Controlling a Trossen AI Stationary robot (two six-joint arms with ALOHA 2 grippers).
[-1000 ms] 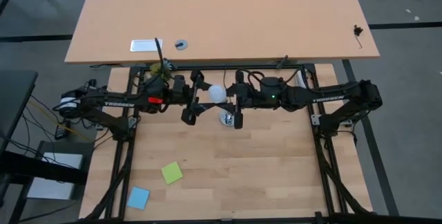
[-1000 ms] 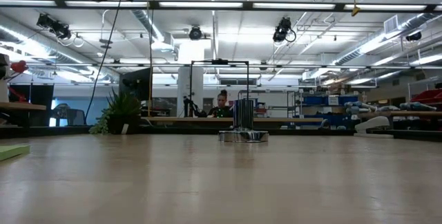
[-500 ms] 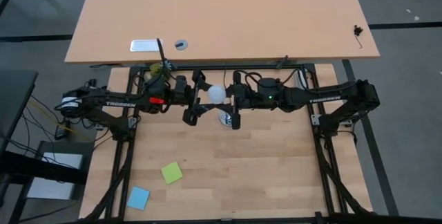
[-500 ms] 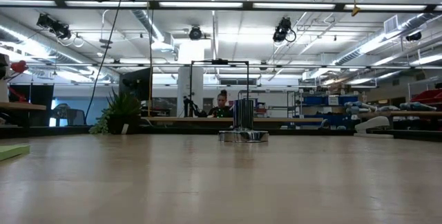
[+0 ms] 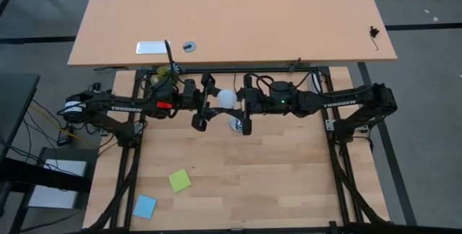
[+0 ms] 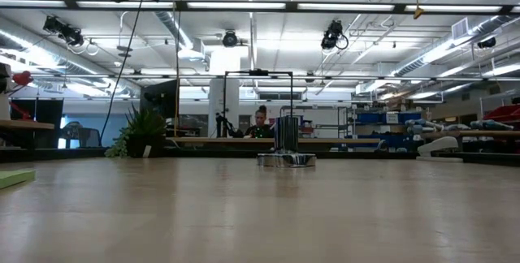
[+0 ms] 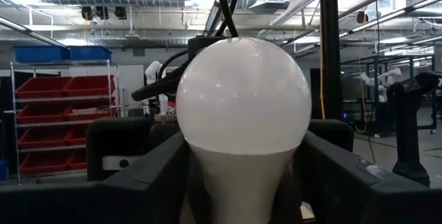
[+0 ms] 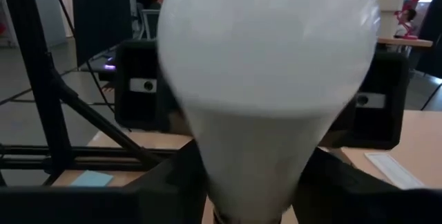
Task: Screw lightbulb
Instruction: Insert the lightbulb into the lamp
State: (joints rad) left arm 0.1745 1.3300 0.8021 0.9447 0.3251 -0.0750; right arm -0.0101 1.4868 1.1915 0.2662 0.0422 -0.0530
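Note:
The white frosted lightbulb (image 5: 227, 98) is held high above the table between my two grippers, dome up. My left gripper (image 5: 209, 102) comes from the table's left and is shut on it. My right gripper (image 5: 244, 104) comes from the right, and its fingers close on the same bulb. The bulb fills the left wrist view (image 7: 242, 106) and the right wrist view (image 8: 266, 65). The round silver socket (image 5: 236, 124) stands on the table below them. It also shows in the low view (image 6: 286, 159). The bulb's screw base is hidden. My left gripper pinches the bulb's narrowing neck (image 7: 242, 182) below the dome between its two fingers (image 7: 159, 175). The fingers come level from the table's left. The bulb stands upright, dome up, lifted clear of the table. My right gripper has its two fingers (image 8: 183, 182) against opposite sides of the bulb's neck (image 8: 252, 175), below the dome. The fingers come level from the table's right, facing my left gripper. The bulb stands upright between them, clear of the table.
A green sticky note (image 5: 180, 180) and a blue one (image 5: 144, 206) lie near the table's front left. A larger tan table (image 5: 231, 17) stands beyond the far edge. The wooden surface in front of the socket is open.
My right gripper has moved a little toward the table's left, closing in on the bulb held by my left gripper, and has then kept still. The bulb and my left gripper have stayed where they were.

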